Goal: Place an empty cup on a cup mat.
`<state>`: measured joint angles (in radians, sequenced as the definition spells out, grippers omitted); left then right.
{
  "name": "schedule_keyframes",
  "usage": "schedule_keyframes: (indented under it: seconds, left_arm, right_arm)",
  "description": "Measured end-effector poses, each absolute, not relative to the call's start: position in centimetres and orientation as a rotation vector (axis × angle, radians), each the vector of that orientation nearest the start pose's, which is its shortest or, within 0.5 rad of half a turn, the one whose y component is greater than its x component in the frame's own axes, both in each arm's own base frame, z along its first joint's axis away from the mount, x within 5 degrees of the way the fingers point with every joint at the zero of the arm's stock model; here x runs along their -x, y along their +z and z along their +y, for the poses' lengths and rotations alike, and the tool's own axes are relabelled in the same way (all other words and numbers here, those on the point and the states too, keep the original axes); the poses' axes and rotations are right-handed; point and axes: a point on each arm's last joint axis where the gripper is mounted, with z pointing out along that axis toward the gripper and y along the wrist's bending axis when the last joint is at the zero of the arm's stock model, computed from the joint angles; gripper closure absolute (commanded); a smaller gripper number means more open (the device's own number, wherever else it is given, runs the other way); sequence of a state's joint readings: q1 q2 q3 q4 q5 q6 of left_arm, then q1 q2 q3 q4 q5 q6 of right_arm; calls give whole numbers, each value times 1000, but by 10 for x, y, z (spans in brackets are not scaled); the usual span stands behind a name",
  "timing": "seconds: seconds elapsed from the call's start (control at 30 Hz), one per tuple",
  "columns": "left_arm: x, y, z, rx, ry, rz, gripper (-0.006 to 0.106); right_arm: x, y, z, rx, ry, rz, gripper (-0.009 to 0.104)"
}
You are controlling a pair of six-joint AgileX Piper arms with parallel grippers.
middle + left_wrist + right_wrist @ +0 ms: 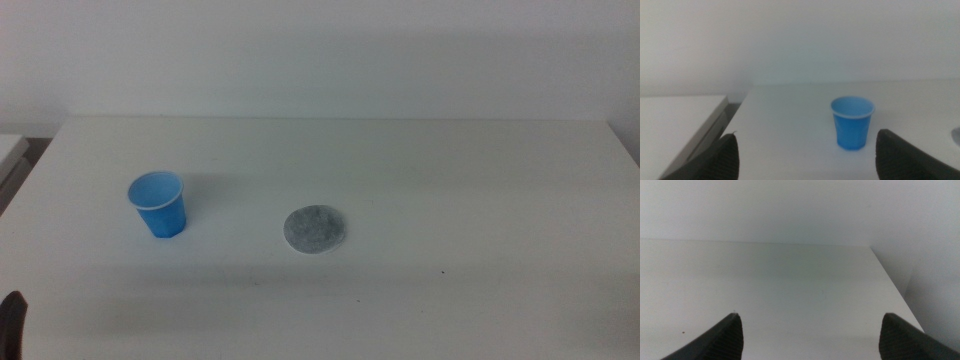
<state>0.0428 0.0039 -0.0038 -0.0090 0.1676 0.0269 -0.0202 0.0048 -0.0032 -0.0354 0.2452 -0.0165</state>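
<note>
The cup (158, 204) stands upright on the white table (420, 170), toward the table's left half in the middle view. It is bright blue, tapered toward its base, with a thin pale rim and a lighter blue inside; nothing shows inside it. No brand, label or writing can be read on it.

The cup mat (316, 229) lies flat on the table to the right of the cup, near it but clearly apart. It is a round speckled grey disc with a thin white edge, and it bears no readable marking. Nothing rests on it.

The left claw (807, 160) hangs back from the cup (its two dark jaws stand wide apart and hold nothing). In the left wrist view the cup (852, 122) stands ahead of the jaws, untouched. In the middle view only a dark sliver of this claw shows at the bottom left corner.

The right claw (810, 340) is likewise spread wide and empty, facing bare table (790, 280) near an edge.
</note>
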Motion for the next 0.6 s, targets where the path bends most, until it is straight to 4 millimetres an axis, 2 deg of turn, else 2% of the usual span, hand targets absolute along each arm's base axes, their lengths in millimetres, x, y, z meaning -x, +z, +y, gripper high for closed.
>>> schedule_keyframes:
  seconds: [0.03,0.1,0.2,0.27,0.37,0.5,0.6]
  left_arm:
    - [-57,202,3,25,49,1675,7]
    - [-60,220,4,35,59,1729,7]
    - [-73,259,6,53,67,1855,7]
    - [-89,287,7,55,61,1934,7]
    - [-119,315,7,75,21,2095,7]
    - [-164,341,9,85,-22,2304,7]
    - [-210,343,11,67,-45,2467,7]
  right_arm:
    - [-56,192,-2,20,-60,1731,2]
    - [-56,192,-2,20,-60,1731,2]
    - [-56,192,-2,20,-60,1731,2]
    - [-56,192,-2,20,-60,1731,2]
    - [-56,192,-2,20,-60,1731,2]
    - [-56,192,-2,20,-60,1731,2]
    - [-56,192,-2,20,-60,1731,2]
